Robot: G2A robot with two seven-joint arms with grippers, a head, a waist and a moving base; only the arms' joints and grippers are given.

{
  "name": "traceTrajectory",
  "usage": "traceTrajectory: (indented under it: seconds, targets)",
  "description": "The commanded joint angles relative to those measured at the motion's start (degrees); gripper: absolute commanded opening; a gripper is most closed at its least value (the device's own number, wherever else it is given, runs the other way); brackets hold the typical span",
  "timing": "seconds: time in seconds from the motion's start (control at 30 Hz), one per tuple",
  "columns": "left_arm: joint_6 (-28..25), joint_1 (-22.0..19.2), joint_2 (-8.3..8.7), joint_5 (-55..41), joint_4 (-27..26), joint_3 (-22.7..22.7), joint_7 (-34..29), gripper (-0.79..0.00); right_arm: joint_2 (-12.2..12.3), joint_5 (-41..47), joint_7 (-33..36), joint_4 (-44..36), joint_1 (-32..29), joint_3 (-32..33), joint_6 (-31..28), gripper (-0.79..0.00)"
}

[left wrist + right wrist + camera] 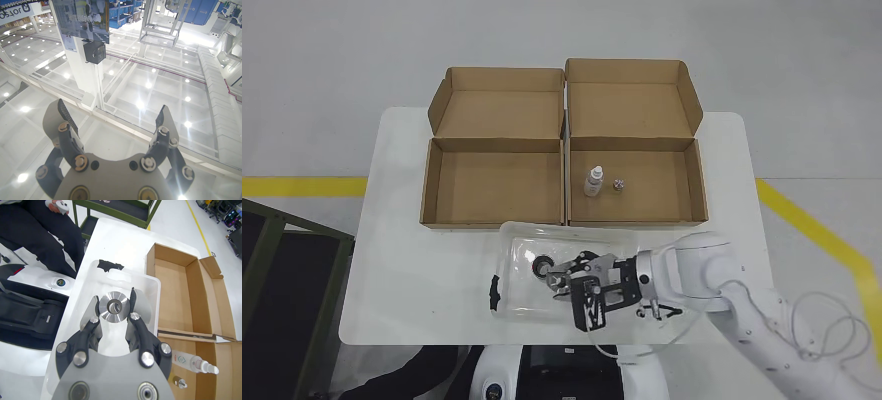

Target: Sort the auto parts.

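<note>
White surface (392, 250): cardboard lft box (492, 185), rt box (662, 185) at far edge, clear bin (517, 240) at near edge. Lft hand (113, 115) wide, empty, facing ceiling (160, 79). Rt wrist view: rt hand (114, 308) above bin clamps metal disc (105, 313). Rt box holds bottle (594, 181), small metal part (620, 184).

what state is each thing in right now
right gripper: shut on metal ring
metal ring: gripped, over clear bin
left gripper: open, holding nothing
left box: lid open, empty
right box: lid open, holds spray bottle and small metal part
spray bottle: standing upright
</note>
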Motion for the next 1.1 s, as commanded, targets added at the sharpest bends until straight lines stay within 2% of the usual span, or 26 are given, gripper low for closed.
traceTrajectory:
  seconds: [0.0,0.57,1.07]
  targets:
    - [0.00,0.00,0.00,0.00,0.00,0.00,0.00,0.000,0.03,1.18,-0.77,0.38,0.23,0.52,-0.01,-0.785]
    - [0.00,0.00,0.00,0.00,0.00,0.00,0.00,0.000,0.08,10.63,-6.86,2.80,4.99,6.65,1.50,-0.785]
    - [0.00,0.00,0.00,0.00,0.00,0.00,0.00,0.000,0.14,14.57,-12.03,3.72,8.84,12.13,2.60,-0.785]
